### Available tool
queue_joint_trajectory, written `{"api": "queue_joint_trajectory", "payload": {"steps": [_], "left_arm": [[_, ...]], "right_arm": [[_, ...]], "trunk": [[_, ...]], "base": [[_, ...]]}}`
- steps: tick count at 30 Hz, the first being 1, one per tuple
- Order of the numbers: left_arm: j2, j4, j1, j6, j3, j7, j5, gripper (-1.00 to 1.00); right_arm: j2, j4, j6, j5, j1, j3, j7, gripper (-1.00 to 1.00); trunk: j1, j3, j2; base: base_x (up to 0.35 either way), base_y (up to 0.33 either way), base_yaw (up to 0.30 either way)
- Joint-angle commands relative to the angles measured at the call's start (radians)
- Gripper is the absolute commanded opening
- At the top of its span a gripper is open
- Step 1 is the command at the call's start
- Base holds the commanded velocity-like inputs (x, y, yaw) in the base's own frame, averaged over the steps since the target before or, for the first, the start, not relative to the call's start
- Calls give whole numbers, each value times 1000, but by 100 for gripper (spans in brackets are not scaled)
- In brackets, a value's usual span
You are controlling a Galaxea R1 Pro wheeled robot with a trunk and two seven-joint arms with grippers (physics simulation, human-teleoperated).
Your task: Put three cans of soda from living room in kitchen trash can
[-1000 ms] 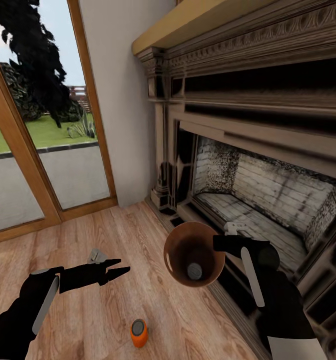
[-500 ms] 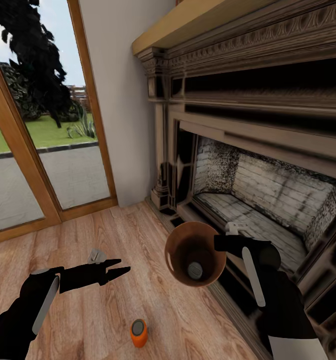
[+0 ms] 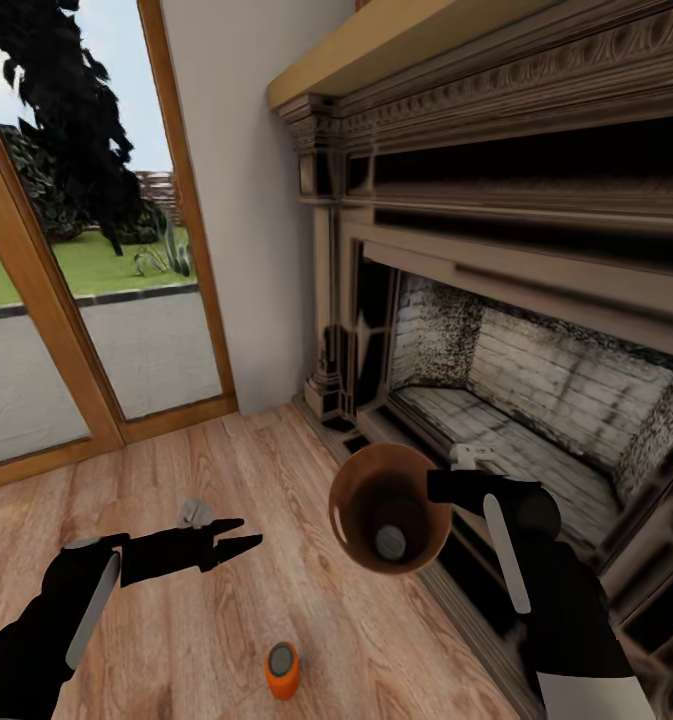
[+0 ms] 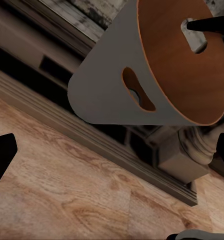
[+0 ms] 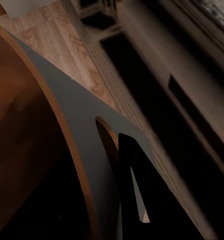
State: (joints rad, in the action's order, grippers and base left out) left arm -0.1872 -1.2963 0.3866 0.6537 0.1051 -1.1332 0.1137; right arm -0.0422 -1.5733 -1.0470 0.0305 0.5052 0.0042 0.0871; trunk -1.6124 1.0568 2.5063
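My right gripper (image 3: pixel 436 487) is shut on the rim of the trash can (image 3: pixel 361 500), a round light-brown bin held tilted above the floor in front of the fireplace. Deep inside the bin lies one can of soda (image 3: pixel 390 542), showing its grey top. A second orange can of soda (image 3: pixel 283 671) stands upright on the wood floor, nearer me and between my arms. My left gripper (image 3: pixel 249 531) is open and empty, level with the bin and to its left. The left wrist view looks at the bin's grey outer wall (image 4: pixel 107 85) and handle slot. In the right wrist view a black finger (image 5: pixel 146 200) lies against that wall (image 5: pixel 67 120).
A dark carved fireplace (image 3: pixel 536 380) with a low hearth edge runs along the right, close behind the bin. Wood-framed glass doors (image 3: pixel 96 330) stand at the left, with a white wall (image 3: pixel 246 200) between them and the fireplace. Warm wood floor (image 3: pixel 226 620) lies below my arms.
The head view has shifted very slightly, so the floor can sits a little lower in the picture. Both grippers and the bin hold the same pose.
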Motion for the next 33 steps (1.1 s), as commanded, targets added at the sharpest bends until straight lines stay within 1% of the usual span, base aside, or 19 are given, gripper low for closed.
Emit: {"api": "queue_joint_trajectory", "payload": {"steps": [1,4,11,16,20,24,33], "left_arm": [[0,0,0,0,-1,0,0,100],[0,0,0,-1,-1,0,0,100],[0,0,0,-1,6,0,0,100],[1,1,0,3,-1,14,-10,100],[1,2,0,3,-1,17,-10,100],[2,2,0,0,7,4,-4,100],[0,2,0,0,7,0,-1,100]], "right_arm": [[0,-1,0,23,0,0,2,-100],[1,-1,0,23,1,0,2,-100],[1,-1,0,23,1,1,2,-100],[1,-1,0,23,1,2,2,-100],[1,-1,0,23,0,2,2,-100],[1,-1,0,23,1,1,2,-100],[2,-1,0,23,1,-6,2,-100]], "trunk": [[0,0,0],[0,0,0],[0,0,0],[0,0,0],[0,0,0],[0,0,0],[0,0,0]], "base": [[100,175,0],[106,163,0],[28,15,0],[72,49,0],[151,45,0],[80,4,0],[5,0,0]]}}
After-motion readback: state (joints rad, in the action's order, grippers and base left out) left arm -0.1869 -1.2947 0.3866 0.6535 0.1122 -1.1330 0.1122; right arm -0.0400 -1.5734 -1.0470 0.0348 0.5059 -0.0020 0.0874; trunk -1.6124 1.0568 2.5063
